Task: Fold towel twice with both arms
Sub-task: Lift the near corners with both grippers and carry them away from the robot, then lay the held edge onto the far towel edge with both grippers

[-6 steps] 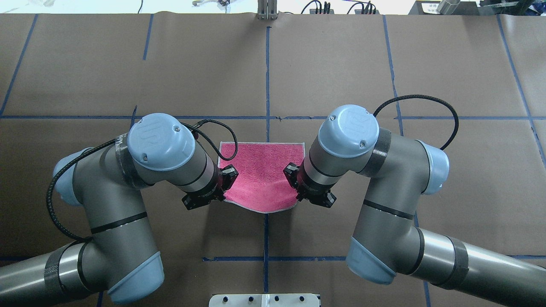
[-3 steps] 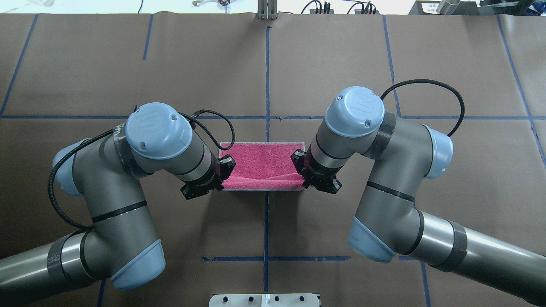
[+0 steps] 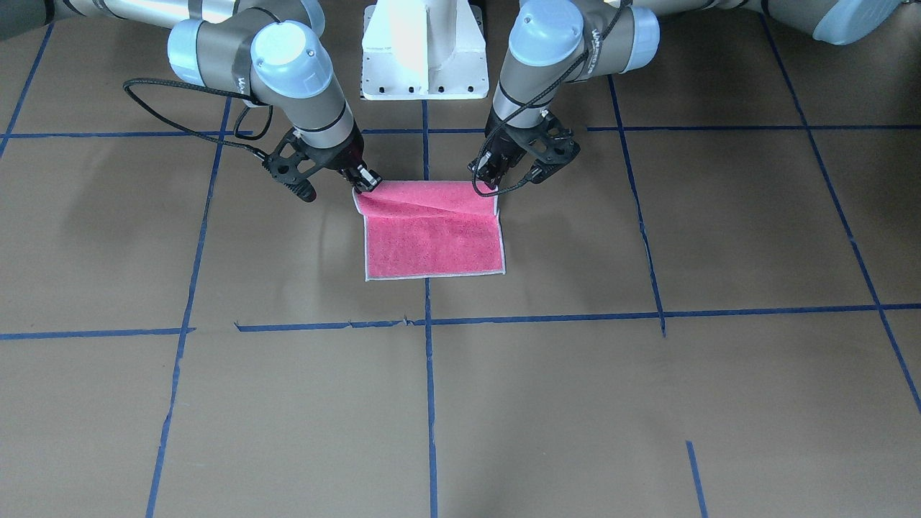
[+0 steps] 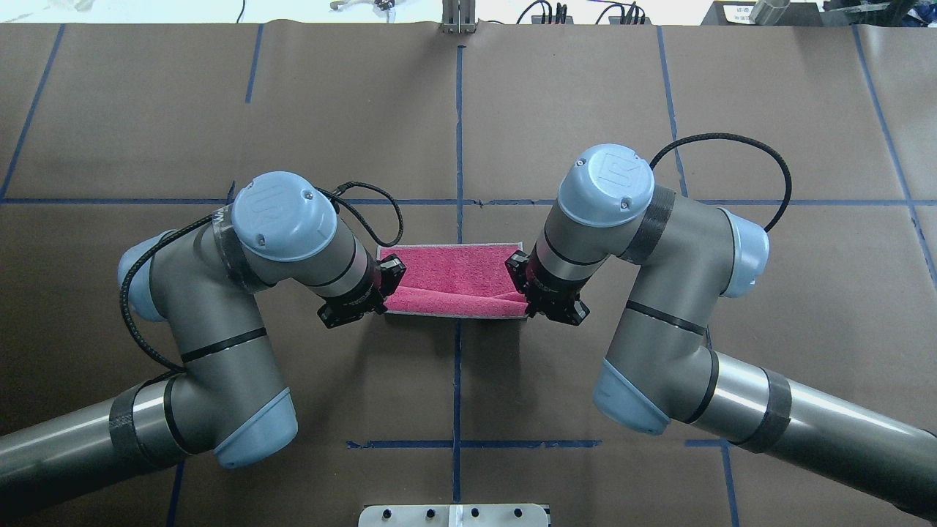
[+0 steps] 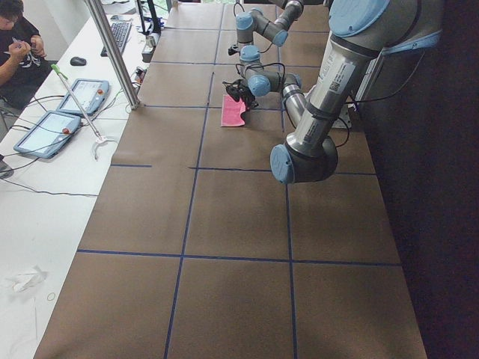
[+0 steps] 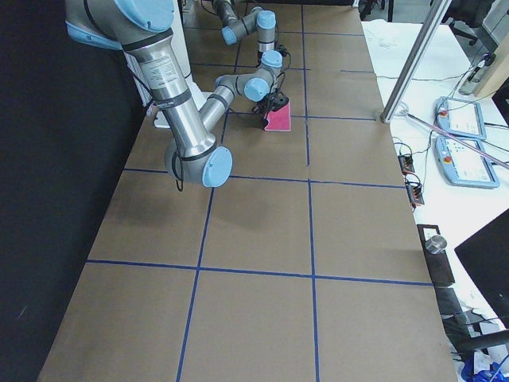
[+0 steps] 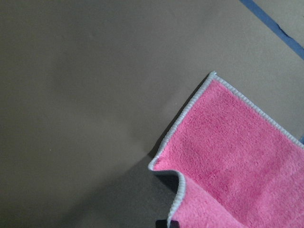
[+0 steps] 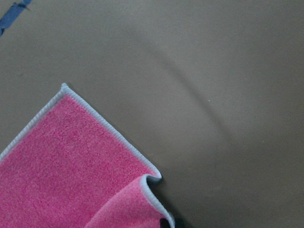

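The towel (image 4: pixel 454 272) lies pink face up on the brown table between my two grippers, with its pale stitched border showing. Its edge nearest the robot is lifted and draped forward over the rest, forming a loose roll (image 3: pixel 424 201). My left gripper (image 4: pixel 386 287) is shut on the towel's near left corner and shows in the front view (image 3: pixel 488 184). My right gripper (image 4: pixel 523 289) is shut on the near right corner and shows in the front view (image 3: pixel 364 184). Each wrist view shows a flat far corner (image 7: pixel 213 78) (image 8: pixel 64 89) and the raised fold below it.
The white pedestal base (image 3: pixel 424 50) stands behind the towel on the robot's side. Blue tape lines (image 4: pixel 458 146) grid the brown table. A metal post (image 4: pixel 459 18) stands at the far edge. A person (image 5: pixel 15 37) and tablets (image 5: pixel 45 131) are beside the table.
Both grippers have carried the towel's near edge away from the robot, over the towel. The sagging near edge has come up off the table and the visible towel has become shorter.
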You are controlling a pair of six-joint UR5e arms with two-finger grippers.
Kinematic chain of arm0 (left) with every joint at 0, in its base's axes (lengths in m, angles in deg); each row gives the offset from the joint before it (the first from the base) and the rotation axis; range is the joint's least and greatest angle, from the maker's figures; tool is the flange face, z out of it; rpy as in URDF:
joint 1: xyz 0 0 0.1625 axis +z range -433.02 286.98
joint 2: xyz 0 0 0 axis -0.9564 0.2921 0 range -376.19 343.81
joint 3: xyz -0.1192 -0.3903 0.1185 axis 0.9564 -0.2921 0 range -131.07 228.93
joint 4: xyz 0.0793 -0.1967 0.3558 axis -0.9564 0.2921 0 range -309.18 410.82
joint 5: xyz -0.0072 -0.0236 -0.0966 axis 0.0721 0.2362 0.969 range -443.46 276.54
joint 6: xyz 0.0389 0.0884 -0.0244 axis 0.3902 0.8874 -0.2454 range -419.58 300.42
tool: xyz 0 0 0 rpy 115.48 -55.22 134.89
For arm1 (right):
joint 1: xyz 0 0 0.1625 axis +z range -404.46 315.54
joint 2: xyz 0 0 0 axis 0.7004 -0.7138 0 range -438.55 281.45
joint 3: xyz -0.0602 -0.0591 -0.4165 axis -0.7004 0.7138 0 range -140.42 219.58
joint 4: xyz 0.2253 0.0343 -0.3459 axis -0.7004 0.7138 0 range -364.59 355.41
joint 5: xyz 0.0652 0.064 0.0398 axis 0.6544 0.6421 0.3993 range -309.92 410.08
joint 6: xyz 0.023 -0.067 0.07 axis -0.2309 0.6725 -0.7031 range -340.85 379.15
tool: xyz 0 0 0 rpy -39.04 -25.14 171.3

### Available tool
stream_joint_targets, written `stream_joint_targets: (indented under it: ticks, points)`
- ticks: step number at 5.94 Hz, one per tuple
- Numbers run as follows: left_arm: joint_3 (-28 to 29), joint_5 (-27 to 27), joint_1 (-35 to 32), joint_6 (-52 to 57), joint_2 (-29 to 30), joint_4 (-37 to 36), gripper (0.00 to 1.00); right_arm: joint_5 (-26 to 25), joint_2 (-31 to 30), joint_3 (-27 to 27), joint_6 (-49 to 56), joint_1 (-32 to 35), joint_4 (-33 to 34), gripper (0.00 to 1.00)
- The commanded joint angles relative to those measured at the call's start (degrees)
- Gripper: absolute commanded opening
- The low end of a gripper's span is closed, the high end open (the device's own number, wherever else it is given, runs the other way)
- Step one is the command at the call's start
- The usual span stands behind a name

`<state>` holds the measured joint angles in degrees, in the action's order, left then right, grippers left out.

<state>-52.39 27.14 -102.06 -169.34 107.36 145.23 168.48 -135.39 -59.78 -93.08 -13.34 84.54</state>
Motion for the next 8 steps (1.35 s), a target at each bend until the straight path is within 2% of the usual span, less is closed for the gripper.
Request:
stream_joint_targets:
  ticks: [1, 4, 6, 8]
  points:
    - [2.0, 0.1, 0.0, -1.1, 0.7, 0.8, 0.00, 0.7, 0.9, 3.1, -0.4, -0.3, -1.8, 0.08]
    - [2.1, 0.4, 0.1, -2.7, 0.9, 0.8, 0.00, 1.3, 0.9, 3.4, -1.9, -0.1, -1.9, 0.09]
    - [4.4, 0.4, -0.8, -8.2, 1.0, 5.9, 0.00, 4.7, 0.9, 4.3, -2.2, 2.9, -1.9, 0.09]
    - [5.8, 0.4, -1.5, -14.7, 0.8, 11.3, 0.00, 4.9, 1.4, 5.2, -6.1, 3.1, -3.9, 0.09]
